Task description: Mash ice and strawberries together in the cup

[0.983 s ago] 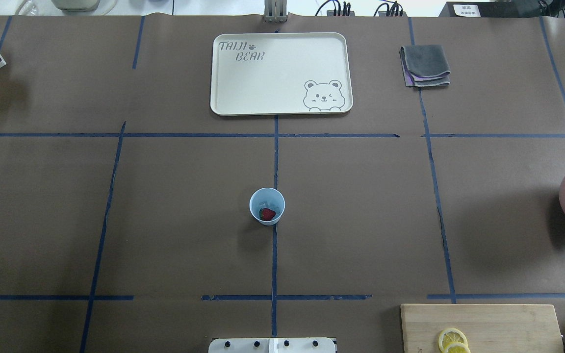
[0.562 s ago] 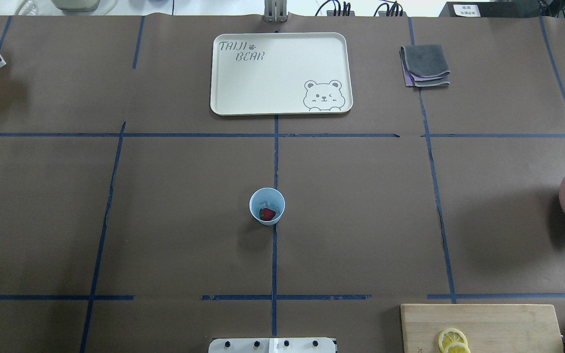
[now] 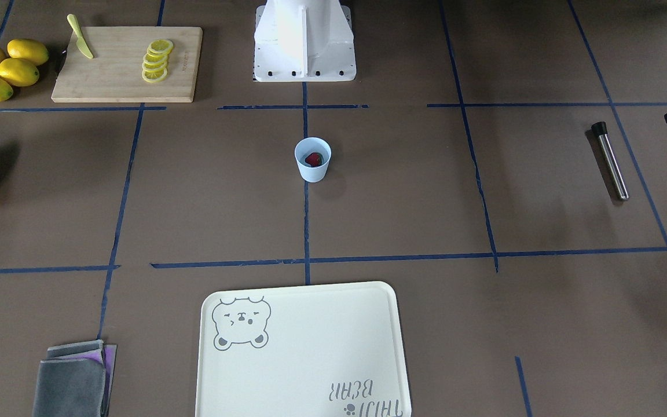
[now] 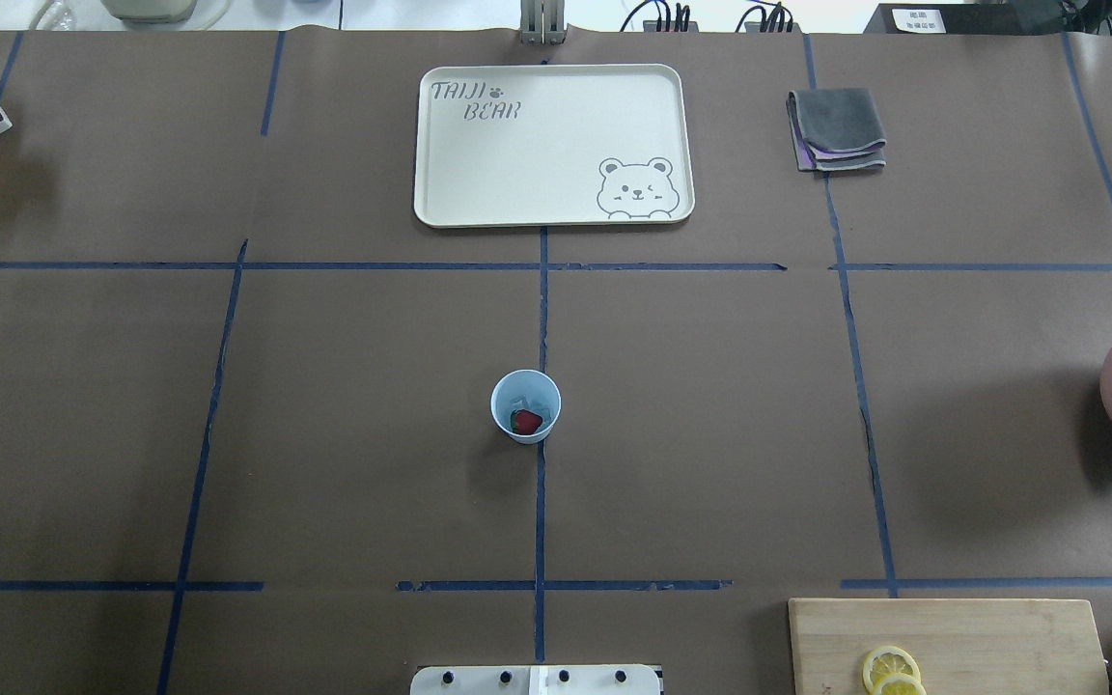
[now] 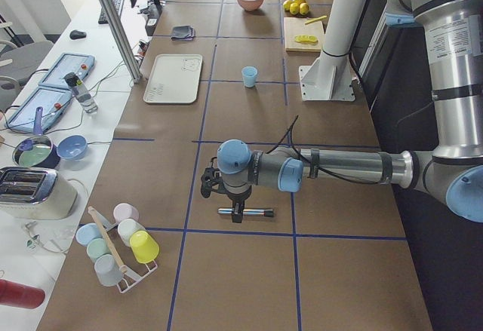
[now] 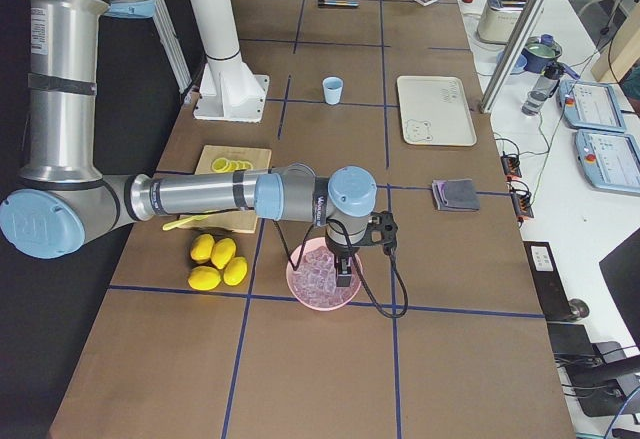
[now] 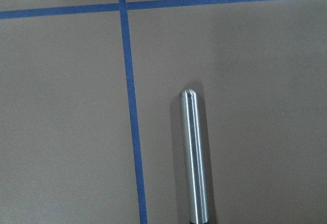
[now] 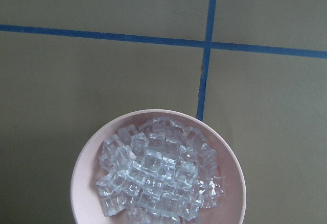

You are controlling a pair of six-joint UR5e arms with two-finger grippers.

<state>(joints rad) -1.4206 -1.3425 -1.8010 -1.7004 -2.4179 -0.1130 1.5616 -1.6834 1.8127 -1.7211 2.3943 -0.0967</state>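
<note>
The light, tippy pale-blue cup (image 4: 525,405) is sitting centre frame, holding soft strawberry (image 4: 526,421) and hard ice (image 4: 539,397). The left gripper (image 5: 236,214) is hovering over the slick steel muddler (image 3: 610,161), probably best taken mid-shaft. Whether it or the right gripper (image 6: 344,280) is spread cannot be told.

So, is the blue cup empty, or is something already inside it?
Not empty. The cup stands mouth up, and a red strawberry lies at its bottom beside pale ice lumps.

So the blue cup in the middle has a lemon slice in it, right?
Not quite. The cup in the middle has a strawberry in it, not a lemon slice. The overhead view shows that. The lemon slices lie on the board.
</note>
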